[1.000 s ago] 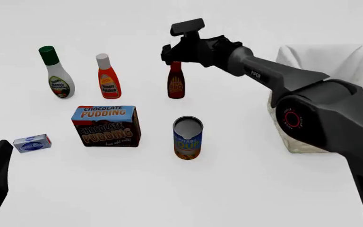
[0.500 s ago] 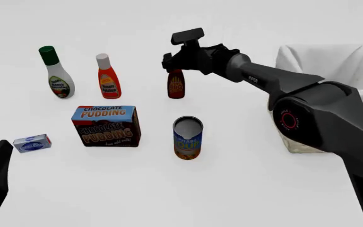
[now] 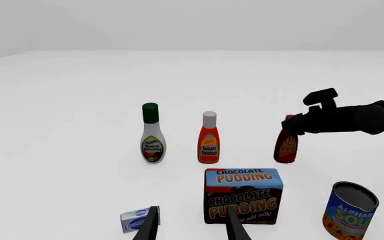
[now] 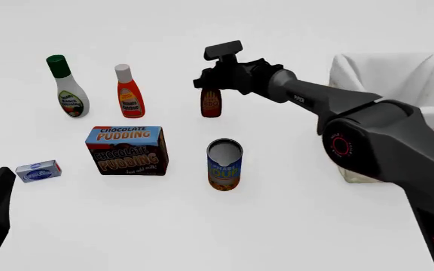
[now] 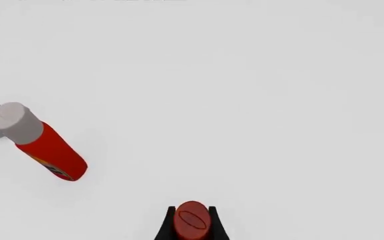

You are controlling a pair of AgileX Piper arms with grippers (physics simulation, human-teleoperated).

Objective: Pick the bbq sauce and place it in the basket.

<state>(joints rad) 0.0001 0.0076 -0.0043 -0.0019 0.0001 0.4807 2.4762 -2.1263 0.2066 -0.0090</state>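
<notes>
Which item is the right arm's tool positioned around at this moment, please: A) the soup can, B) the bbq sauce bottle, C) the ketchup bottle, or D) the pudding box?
B: the right wrist view shows the right tool with a finger on each side of the bbq sauce bottle's red cap.

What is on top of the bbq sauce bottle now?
The right hand sits over the bbq sauce, one finger on each side of its red cap. Whether they touch cannot be seen.

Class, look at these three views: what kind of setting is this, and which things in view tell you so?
Most likely a simulated tabletop test scene, not a real kitchen: a plain white table with no room around it, rendered groceries such as the chocolate pudding box and soup can, and a dark robot arm reaching over them.
</notes>
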